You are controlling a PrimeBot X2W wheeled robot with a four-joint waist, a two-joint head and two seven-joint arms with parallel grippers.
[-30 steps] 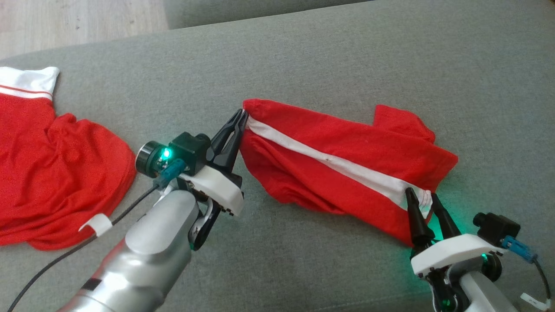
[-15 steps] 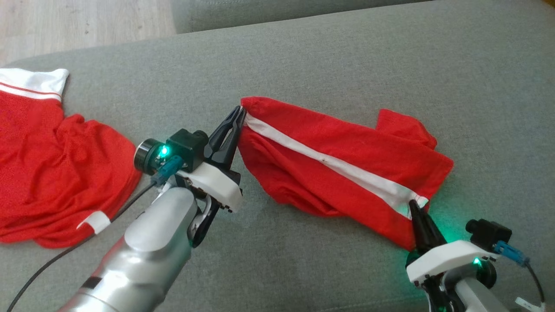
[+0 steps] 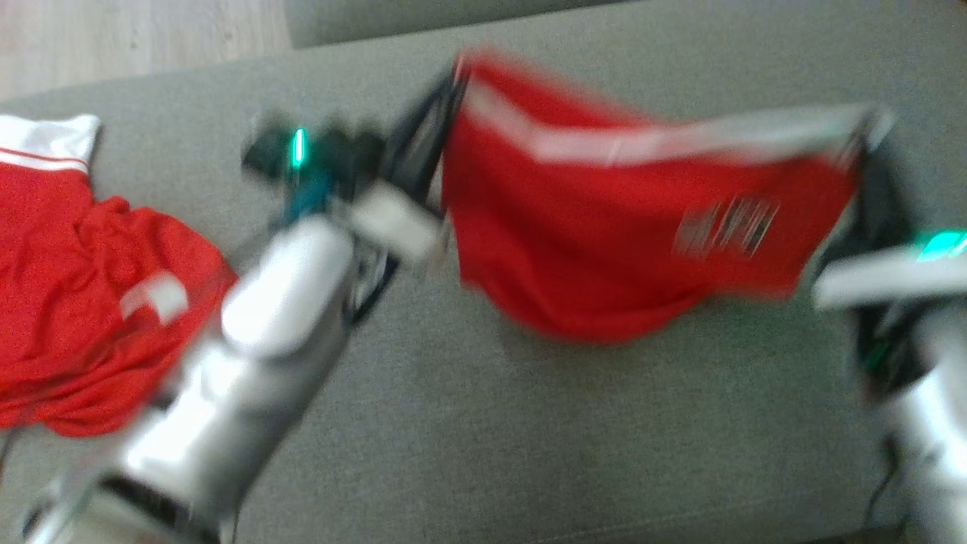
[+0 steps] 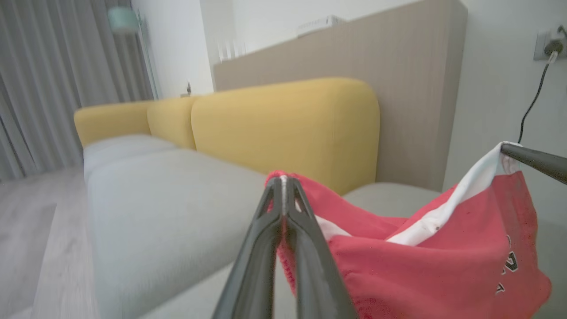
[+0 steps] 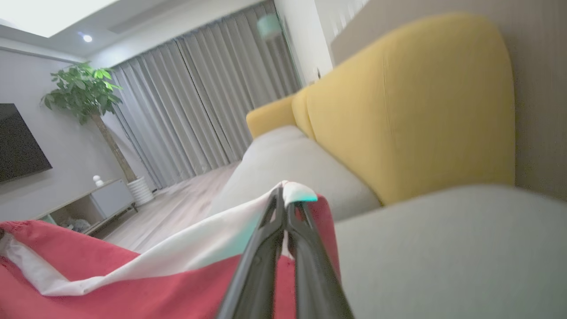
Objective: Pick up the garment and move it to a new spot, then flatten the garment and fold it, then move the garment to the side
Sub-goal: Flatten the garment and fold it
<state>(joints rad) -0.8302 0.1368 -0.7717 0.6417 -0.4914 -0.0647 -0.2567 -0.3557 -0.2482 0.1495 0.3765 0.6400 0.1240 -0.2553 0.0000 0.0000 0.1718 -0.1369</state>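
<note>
I hold the garment [image 3: 604, 249] stretched over the sofa [image 3: 529, 438]. The left claw [image 4: 282, 184] is clamped on its red corner. The right claw [image 5: 284, 197] is clamped on its white band end.

This is looking like a home living room. A long sofa [image 5: 288, 159] is running along the wall, its yellow back cushions [image 5: 407, 102] rising above grey seats. Grey curtains [image 5: 199, 102] are hanging from ceiling to floor, and a leafy potted tree [image 5: 82, 91] is standing beside them. A dark television [image 5: 17, 141] is hanging above a low cabinet [image 5: 104, 199]. Pale wood flooring [image 5: 177, 212] is stretching away, and a spotlight [image 5: 87, 38] is glowing in the ceiling. A cable [image 4: 529, 110] is trailing from a wall socket [image 4: 549, 42].
</note>
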